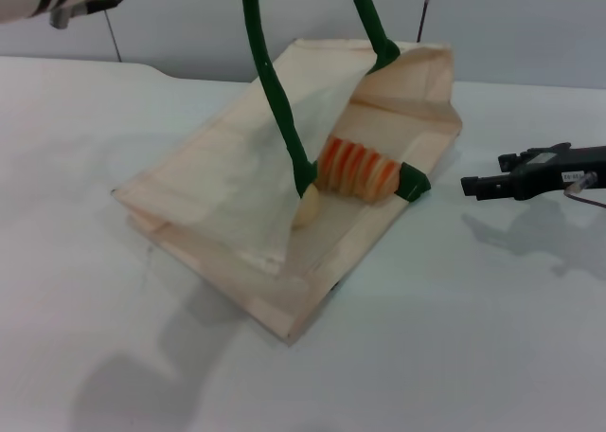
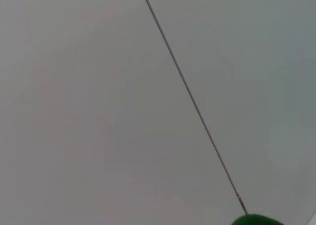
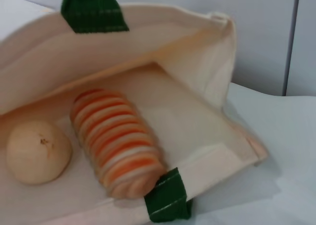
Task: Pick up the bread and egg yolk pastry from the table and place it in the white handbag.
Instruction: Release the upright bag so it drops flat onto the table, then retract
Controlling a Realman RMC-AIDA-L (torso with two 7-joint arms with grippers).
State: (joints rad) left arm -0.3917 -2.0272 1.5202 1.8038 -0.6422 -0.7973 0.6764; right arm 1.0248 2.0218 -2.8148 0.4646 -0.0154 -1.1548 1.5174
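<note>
The white handbag [image 1: 227, 214] lies on the worktop [image 1: 492, 337], mouth held up by a green handle [image 1: 275, 91]. The bread [image 1: 355, 170] lies inside; the head view half-hides the egg yolk pastry [image 3: 37, 151] beside it. The right gripper [image 1: 469, 185] hovers nearby with narrow fingers; the left gripper's fingers can't be told.

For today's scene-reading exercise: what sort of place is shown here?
Probably a robot test bench: a bare white table against a plain wall, with only a white handbag holding the bread and egg yolk pastry.
</note>
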